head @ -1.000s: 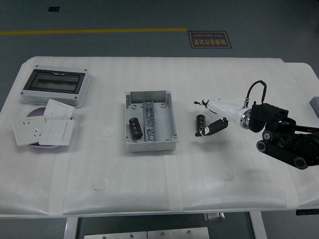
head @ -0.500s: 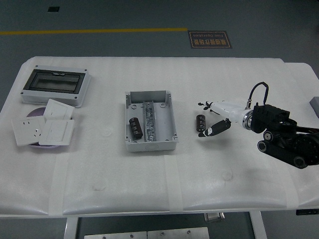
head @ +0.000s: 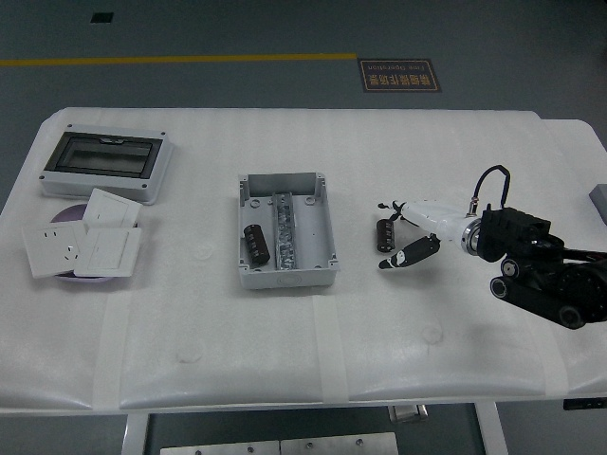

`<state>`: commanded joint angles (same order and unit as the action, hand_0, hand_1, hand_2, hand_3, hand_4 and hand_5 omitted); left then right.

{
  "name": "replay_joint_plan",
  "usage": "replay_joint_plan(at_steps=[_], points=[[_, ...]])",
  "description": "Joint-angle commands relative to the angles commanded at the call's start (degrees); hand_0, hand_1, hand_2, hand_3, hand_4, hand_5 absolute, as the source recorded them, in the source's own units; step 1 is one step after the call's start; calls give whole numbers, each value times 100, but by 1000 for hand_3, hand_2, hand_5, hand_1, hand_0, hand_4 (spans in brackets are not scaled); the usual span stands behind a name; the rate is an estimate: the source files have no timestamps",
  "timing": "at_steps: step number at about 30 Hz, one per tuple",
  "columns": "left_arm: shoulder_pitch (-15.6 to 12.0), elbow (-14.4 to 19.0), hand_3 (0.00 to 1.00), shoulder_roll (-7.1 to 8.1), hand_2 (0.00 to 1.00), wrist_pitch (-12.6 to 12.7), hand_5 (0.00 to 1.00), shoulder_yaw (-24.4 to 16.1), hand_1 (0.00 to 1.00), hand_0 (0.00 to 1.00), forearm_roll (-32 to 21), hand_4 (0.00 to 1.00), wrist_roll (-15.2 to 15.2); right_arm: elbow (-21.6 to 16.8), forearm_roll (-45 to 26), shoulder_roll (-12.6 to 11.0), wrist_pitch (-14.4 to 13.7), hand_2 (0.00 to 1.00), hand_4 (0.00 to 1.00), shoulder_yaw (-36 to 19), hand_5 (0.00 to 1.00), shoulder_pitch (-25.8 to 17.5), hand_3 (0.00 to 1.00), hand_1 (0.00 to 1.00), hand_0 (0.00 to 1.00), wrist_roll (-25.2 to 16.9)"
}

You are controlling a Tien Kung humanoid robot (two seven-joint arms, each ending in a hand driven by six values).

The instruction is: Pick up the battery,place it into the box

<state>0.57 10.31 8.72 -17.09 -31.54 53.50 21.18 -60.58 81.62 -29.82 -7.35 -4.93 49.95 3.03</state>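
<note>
A black cylindrical battery point(head: 385, 234) lies on the white table, right of the open grey box point(head: 284, 180). A second black battery point(head: 256, 242) lies inside the box, in its left part beside the metal rail. My right hand point(head: 398, 233) reaches in from the right. Its white fingers point(head: 410, 206) are spread above the loose battery and its thumb sits below it. The hand is open and brackets the battery's right side without gripping it. My left arm does not show.
A grey enclosure with a dark window point(head: 104, 163) stands at the far left. White switch and socket plates point(head: 81, 245) lie on a purple disc in front of it. A grey object point(head: 597, 197) pokes in at the right edge.
My right hand has drawn slightly right and down, with its thumb lowering toward the table. The loose battery has stayed about where it was.
</note>
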Motion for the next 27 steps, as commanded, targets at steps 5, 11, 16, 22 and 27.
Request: replay_joint_plan(at_steps=[5, 11, 16, 22, 27], points=[[9, 0, 506, 5, 489, 22, 2, 42, 674, 729, -33, 315, -42, 2, -11, 17, -47, 747, 842, -3, 456, -33, 816, 743, 869, 12], [14, 0, 507, 12, 486, 39, 2, 60, 675, 726, -40, 322, -82, 13, 0, 29, -76, 680, 680, 4, 345, -91, 637, 700, 831, 17], [10, 0, 507, 17, 486, 48, 2, 77, 675, 726, -66, 322, -109, 15, 0, 35, -85, 680, 680, 9, 345, -113, 637, 700, 831, 13], [13, 0, 507, 26, 486, 65, 2, 55, 674, 726, -62, 324, -144, 10, -6, 31, -86, 644, 638, 25, 316, -126, 621, 684, 824, 4], [21, 0, 507, 20, 484, 80, 2, 47, 670, 727, -50, 325, -170, -51, 22, -24, -91, 620, 610, -72, 294, -115, 605, 671, 810, 2]])
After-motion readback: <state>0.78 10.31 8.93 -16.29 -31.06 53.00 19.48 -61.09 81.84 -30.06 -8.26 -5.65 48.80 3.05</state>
